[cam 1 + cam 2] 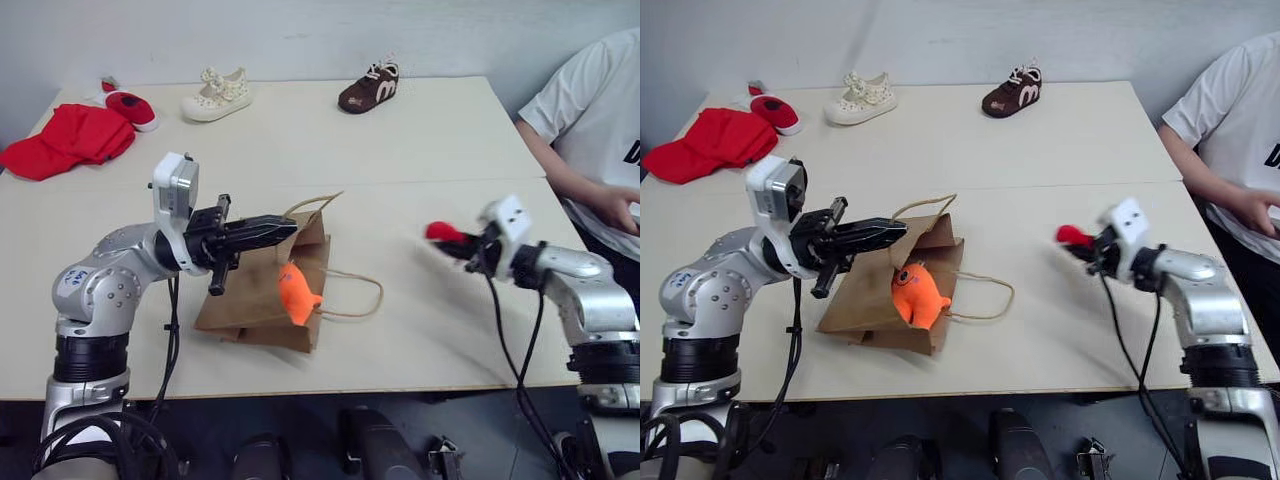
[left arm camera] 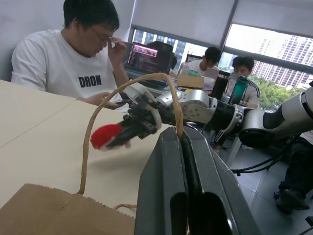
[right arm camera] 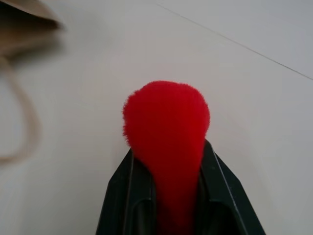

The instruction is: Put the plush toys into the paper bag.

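The brown paper bag (image 1: 250,305) lies on its side on the table, mouth toward the right. My left gripper (image 1: 290,226) is shut on its upper cord handle (image 2: 92,132) and holds that side of the mouth raised. An orange fish-like plush toy (image 1: 916,293) sits in the bag's mouth. To the right of the bag, above the table, my right gripper (image 1: 455,243) is shut on the small red plush toy (image 3: 166,117), which sticks out past the fingertips (image 3: 211,161). The red toy (image 1: 1073,236) is apart from the bag.
The bag's lower handle loop (image 1: 355,295) lies flat on the table. At the back stand a red cloth heap (image 1: 65,140), a red shoe (image 1: 130,108), a cream shoe (image 1: 216,95) and a brown shoe (image 1: 369,88). A person (image 1: 590,130) sits at the right edge.
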{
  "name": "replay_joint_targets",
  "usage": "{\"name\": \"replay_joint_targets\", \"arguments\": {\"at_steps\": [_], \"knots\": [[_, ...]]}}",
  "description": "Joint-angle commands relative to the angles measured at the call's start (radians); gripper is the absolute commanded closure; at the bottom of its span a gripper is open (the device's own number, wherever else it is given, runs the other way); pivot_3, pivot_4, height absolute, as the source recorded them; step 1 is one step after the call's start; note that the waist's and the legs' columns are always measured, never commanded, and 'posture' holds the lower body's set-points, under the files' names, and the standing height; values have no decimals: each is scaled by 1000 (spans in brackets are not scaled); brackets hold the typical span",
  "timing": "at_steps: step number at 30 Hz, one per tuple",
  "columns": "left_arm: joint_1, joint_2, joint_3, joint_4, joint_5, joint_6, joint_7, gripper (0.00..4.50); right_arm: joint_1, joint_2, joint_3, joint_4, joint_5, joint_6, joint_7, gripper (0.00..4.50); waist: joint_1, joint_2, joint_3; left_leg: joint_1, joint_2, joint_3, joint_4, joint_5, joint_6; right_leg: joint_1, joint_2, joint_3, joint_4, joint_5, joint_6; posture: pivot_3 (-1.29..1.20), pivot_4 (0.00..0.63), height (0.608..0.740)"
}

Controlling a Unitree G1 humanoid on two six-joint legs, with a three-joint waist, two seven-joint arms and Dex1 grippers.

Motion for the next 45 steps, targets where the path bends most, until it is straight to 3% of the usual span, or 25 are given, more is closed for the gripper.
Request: {"name": "replay_joint_targets", "arguments": {"at_steps": [1, 5, 9, 13, 17, 27, 34, 39, 45], "knots": [[21, 30, 28, -42, -38, 32, 9, 4500, -13, 29, 123, -211, 76, 193, -6, 4118, 2, 0, 0, -2, 0, -1, 1, 0, 0, -1, 0, -1, 0, 0, 0, 0, 150, 740], [23, 53, 31, -42, -49, 59, 15, 4500, -82, 207, 224, -225, 73, 286, -125, 4118, 3, -2, 0, -6, 0, -2, 9, -1, 2, -1, -2, -3, 2, 0, 0, 0, 150, 740], [33, 82, 25, -56, -57, 91, 12, 4500, -125, 315, 339, -139, -44, 193, -173, 4118, 6, -3, 0, -7, -1, -3, 11, -2, 3, -2, -3, -4, 3, 0, 0, 0, 150, 740], [52, 100, 43, -69, -69, 110, 20, 4500, -148, 376, 300, -117, -19, 207, -191, 4118, 3, -3, 0, -9, -1, -3, 11, -2, 4, -2, -3, -4, 1, 0, 0, 0, 150, 740], [76, 127, 50, -72, -79, 124, 10, 4500, -168, 445, 299, -43, -87, 169, -285, 4118, -2, -3, 0, -9, -1, -3, 11, -2, 4, -3, -3, -5, 2, 0, 0, 0, 150, 740], [76, 132, 37, -71, -79, 124, 6, 4500, -264, 684, 355, 338, -280, -46, -447, 4118, -17, -3, 0, -9, 0, -3, 11, -3, 4, -4, -2, -5, 3, 0, -1, 0, 150, 740], [112, 138, 51, -92, -79, 119, 14, 4500, -284, 756, 330, 505, -300, -154, -423, 4119, -30, -4, 0, -9, 0, -3, 11, -3, 4, -4, -3, -5, 4, 0, -1, 0, 150, 740], [130, 131, 62, -99, -75, 105, 29, 4500, -247, 697, 311, 373, -257, -99, -321, 2428, -28, -4, 0, -9, 0, -3, 11, -3, 4, -4, -3, -5, 4, 0, -1, 0, 150, 740], [151, 124, 69, -91, -69, 84, 34, 4500, -244, 567, 196, 128, -16, 274, -171, 314, -25, -4, 0, -10, 0, -4, 12, -3, 4, -4, -4, -5, 4, 0, -1, 0, 150, 740]]}}
